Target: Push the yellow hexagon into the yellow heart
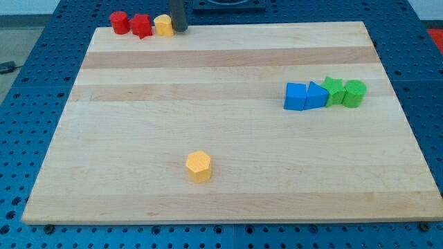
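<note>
The yellow hexagon (199,166) lies on the wooden board towards the view's bottom, a little left of centre. The yellow heart (163,25) sits at the board's top edge on the left, in a row with two red blocks. My tip (180,30) is at the view's top, right beside the yellow heart on its right side, touching or nearly touching it. The tip is far above the yellow hexagon in the view.
A red cylinder (119,21) and a red star-like block (141,25) stand left of the yellow heart. At the view's right are a blue cube (295,97), a blue triangular block (316,95), a green star-like block (336,90) and a green cylinder (354,93). The board (228,200) has blue pegboard around it.
</note>
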Robot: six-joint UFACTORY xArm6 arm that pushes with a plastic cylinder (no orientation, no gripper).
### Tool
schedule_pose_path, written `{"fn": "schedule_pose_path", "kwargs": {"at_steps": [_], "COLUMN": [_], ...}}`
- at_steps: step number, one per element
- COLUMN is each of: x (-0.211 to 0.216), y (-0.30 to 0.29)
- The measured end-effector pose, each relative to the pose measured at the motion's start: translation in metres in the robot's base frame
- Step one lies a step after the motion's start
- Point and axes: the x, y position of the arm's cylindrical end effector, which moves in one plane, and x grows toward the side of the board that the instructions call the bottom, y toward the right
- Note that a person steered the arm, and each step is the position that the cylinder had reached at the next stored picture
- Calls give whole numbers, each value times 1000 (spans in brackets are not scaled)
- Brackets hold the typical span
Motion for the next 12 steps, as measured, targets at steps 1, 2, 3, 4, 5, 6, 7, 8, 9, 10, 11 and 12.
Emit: {"fn": "schedule_pose_path", "kwargs": {"at_steps": [1, 2, 3, 4, 5, 6, 7, 8, 9, 10, 11, 12], "x": [1, 51, 143, 247, 340, 418, 424, 405, 383, 359, 333, 309], "y": [1, 38, 32, -22, -29, -1, 32, 47, 57, 64, 74, 79]}}
